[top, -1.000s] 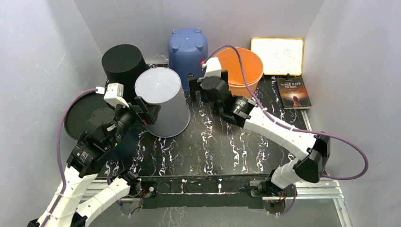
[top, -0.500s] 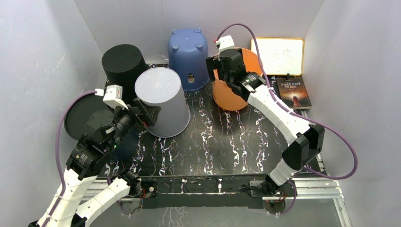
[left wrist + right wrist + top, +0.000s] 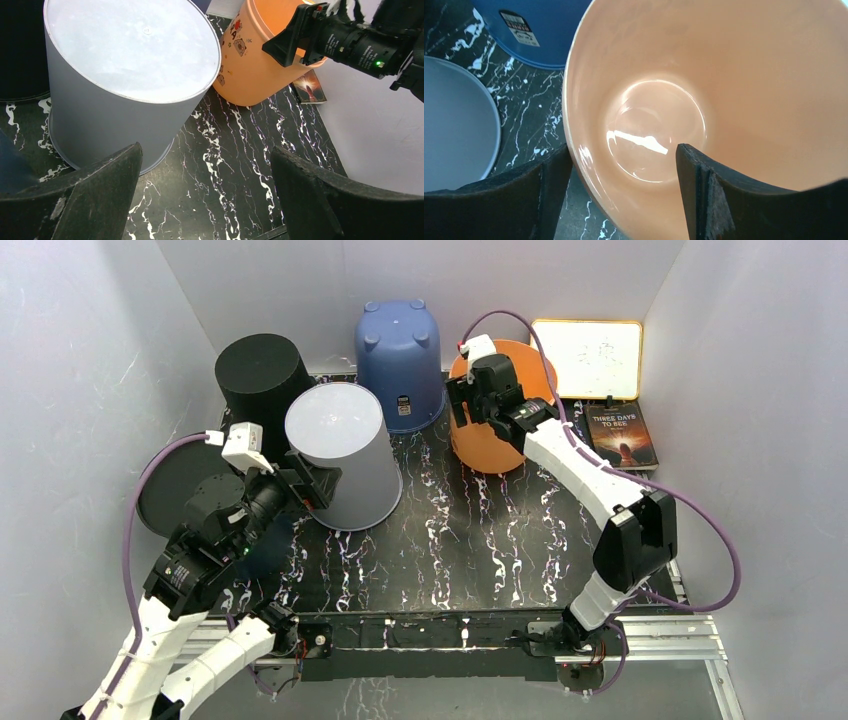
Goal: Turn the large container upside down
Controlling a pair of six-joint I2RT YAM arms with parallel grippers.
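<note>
Five containers on the counter (image 3: 450,540): the grey, black and blue ones upside down, the orange one mouth-up.
The orange container (image 3: 482,445) stands open-mouthed at the back, just beside the blue container (image 3: 398,350); the right gripper (image 3: 623,150) has its jaws spread astride the orange rim, one finger inside, one outside; the left gripper (image 3: 205,150), jaws apart and empty, is near the grey container (image 3: 345,455); the black container (image 3: 258,370) stands behind it.
</note>
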